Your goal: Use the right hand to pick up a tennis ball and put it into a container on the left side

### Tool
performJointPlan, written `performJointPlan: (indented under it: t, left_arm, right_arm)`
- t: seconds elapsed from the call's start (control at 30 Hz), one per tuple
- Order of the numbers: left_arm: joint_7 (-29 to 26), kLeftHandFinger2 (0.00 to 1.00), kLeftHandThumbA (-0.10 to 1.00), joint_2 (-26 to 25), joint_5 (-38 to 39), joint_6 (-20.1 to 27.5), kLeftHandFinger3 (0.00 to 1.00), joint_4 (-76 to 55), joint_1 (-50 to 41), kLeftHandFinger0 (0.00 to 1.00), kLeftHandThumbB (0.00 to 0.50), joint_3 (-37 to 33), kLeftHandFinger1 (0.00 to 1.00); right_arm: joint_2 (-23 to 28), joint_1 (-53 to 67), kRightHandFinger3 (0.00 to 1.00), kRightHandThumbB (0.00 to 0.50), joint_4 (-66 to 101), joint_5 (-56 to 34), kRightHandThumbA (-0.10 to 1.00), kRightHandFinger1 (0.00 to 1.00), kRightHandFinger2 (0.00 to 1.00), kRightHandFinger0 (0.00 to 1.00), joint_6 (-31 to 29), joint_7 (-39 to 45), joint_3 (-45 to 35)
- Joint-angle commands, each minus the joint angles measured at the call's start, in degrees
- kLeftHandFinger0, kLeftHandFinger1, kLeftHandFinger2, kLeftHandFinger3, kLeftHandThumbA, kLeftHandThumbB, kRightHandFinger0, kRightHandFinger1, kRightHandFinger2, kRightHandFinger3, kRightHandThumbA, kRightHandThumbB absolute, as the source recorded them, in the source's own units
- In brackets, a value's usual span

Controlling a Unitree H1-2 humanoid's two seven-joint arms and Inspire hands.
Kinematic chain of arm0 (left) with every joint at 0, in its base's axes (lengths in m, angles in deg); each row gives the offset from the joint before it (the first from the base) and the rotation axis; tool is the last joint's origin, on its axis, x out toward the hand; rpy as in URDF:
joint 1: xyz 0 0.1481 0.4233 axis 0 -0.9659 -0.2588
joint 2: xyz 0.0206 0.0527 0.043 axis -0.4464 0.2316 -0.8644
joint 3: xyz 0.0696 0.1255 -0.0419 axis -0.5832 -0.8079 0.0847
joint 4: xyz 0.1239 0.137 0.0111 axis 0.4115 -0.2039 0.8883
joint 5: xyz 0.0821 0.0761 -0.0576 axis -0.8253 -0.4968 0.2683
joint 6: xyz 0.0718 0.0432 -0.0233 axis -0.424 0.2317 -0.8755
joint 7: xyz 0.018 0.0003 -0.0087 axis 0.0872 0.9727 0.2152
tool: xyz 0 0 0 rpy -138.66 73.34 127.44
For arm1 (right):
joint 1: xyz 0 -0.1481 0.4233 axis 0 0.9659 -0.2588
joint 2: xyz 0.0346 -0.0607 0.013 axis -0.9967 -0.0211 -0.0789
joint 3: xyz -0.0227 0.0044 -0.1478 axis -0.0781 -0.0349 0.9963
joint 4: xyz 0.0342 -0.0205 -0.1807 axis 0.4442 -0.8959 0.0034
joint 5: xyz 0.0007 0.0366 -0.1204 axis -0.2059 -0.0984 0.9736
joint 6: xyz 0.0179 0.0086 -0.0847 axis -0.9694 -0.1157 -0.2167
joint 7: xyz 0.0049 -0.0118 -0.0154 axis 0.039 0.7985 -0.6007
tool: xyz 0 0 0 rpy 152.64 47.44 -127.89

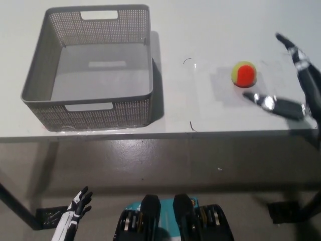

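Right robot hand (296, 88) spread open, empty, beside tennis ball (244, 74); sloppy closing could knock it rolling off counter (200, 30).

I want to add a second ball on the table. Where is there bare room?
Bare table lies between the grey basket and the tennis ball, and behind the ball. Right of the ball is crowded by the open right hand.
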Motion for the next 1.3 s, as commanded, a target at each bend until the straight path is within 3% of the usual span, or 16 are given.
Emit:
performJointPlan:
  t: [0.0,0.5,0.83,1.27]
  left_arm:
    - [0.5,1.00,0.99,-1.1,-0.2,2.6,1.00,-0.4,-0.4,1.00,0.252,0.2,1.00]
    - [0.8,1.00,1.00,-1.5,-0.2,2.2,1.00,-0.3,-0.3,1.00,0.260,0.2,1.00]
    - [0.7,1.00,1.00,-1.7,-0.6,2.5,1.00,-0.2,-0.2,1.00,0.255,0.1,1.00]
    - [0.8,1.00,1.00,-1.9,-0.9,2.3,1.00,-0.2,0.2,1.00,0.264,0.0,1.00]
  right_arm:
    - [2.3,-8.0,1.00,0.411,-7.0,6.2,1.00,1.00,1.00,1.00,4.9,1.4,2.8]
    - [2.6,-28.7,1.00,0.469,-37.3,8.0,1.00,1.00,1.00,1.00,10.0,6.7,13.3]
    - [1.0,-34.8,1.00,0.436,-53.3,7.0,1.00,1.00,1.00,1.00,7.1,4.7,15.2]
    - [0.4,-41.9,1.00,0.457,-69.1,6.9,1.00,1.00,1.00,1.00,2.6,3.3,18.1]
